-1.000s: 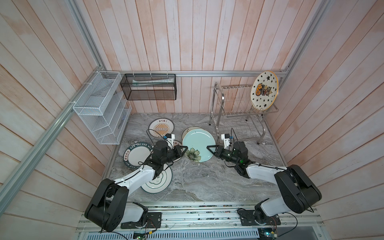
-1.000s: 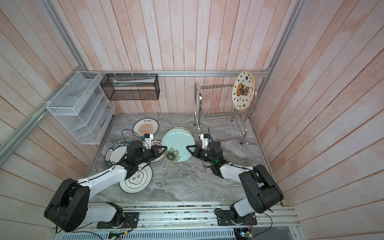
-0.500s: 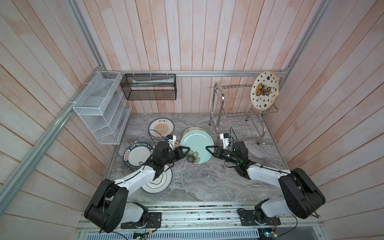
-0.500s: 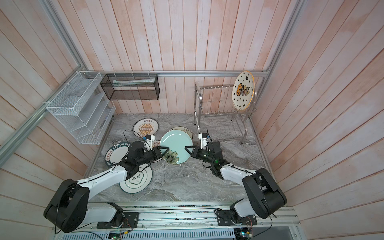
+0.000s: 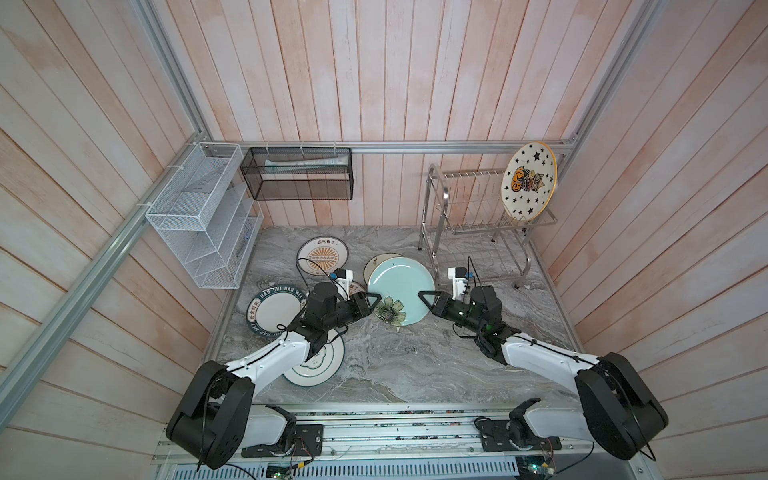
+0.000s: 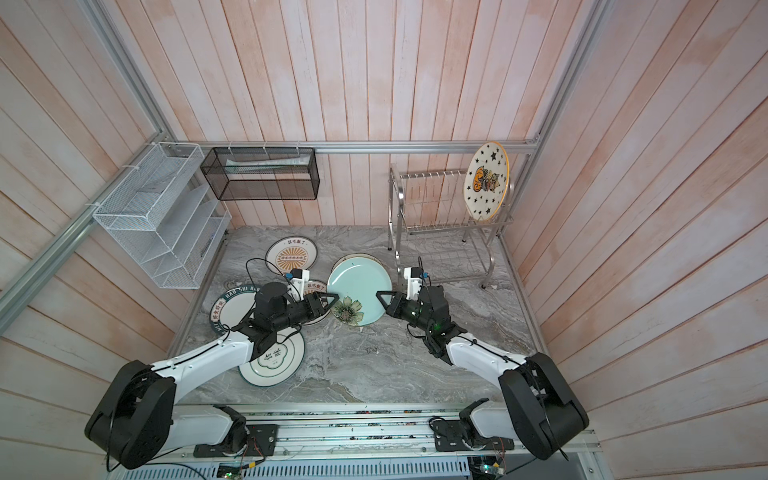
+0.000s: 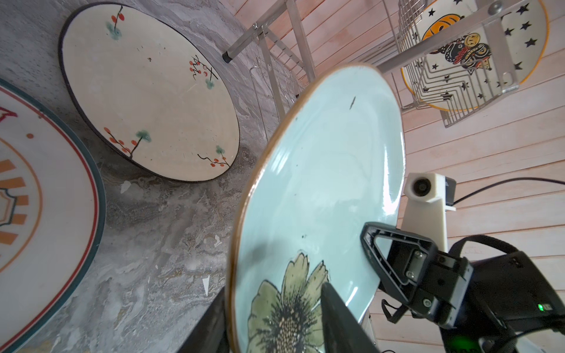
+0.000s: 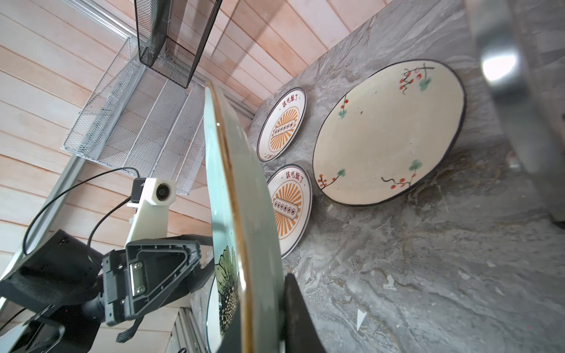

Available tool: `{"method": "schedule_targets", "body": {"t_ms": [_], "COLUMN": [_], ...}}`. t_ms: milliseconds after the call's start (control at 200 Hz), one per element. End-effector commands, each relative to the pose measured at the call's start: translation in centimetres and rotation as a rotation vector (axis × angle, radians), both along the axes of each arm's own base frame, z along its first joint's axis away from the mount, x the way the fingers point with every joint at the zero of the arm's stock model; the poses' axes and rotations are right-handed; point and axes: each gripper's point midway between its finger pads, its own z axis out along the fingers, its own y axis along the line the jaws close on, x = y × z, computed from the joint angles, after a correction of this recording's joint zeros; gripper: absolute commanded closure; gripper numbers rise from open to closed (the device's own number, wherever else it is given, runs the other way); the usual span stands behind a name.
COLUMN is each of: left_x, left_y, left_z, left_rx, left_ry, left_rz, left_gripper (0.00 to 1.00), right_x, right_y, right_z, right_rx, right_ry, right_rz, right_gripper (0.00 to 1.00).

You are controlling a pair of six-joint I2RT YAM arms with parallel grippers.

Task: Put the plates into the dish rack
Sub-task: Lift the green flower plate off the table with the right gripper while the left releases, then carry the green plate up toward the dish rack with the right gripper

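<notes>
Pale-blue plate [image 5: 399, 282], green flower on face, brown rim: held steeply tilted over counter [image 5: 395, 365], beside dish rack [image 5: 478, 227]. Rim clamped by right jaws; left jaws parted astride opposite rim. Edge-on pose judged needed for prong slots. Starred plate [image 5: 528, 183] racked on top tier.
</notes>
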Motion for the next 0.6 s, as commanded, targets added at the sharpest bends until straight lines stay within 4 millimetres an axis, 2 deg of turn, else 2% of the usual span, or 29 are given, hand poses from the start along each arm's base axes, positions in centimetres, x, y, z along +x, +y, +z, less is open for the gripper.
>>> {"method": "schedule_targets", "body": {"t_ms": [0, 230, 460, 595], "left_x": [-0.2, -0.5, -0.6, -0.5], "left_y": [-0.4, -0.1, 0.0, 0.0], "left_z": [2.3, 3.5, 3.6, 3.7], "left_rx": [-0.023, -0.033, -0.032, -0.030], "left_ry": [-0.071, -0.118, -0.127, -0.129], "left_rz": [-0.030, -0.022, -0.019, -0.018], "left_gripper": [0.52, 0.52, 0.51, 0.51], "right_x": [0.7, 1.0, 1.1, 1.0], "right_y": [-1.3, -3.6, -3.9, -3.3], "right_z": [4.7, 7.0, 10.2, 13.3], "right_rx": [0.034, 0.021, 0.042, 0.062], "right_ry": [-0.169, -0.252, -0.313, -0.373], "right_rz": [-0.087, -0.187, -0.146, -0.101], "right_gripper": [1.00, 1.00, 1.00, 1.00]}}
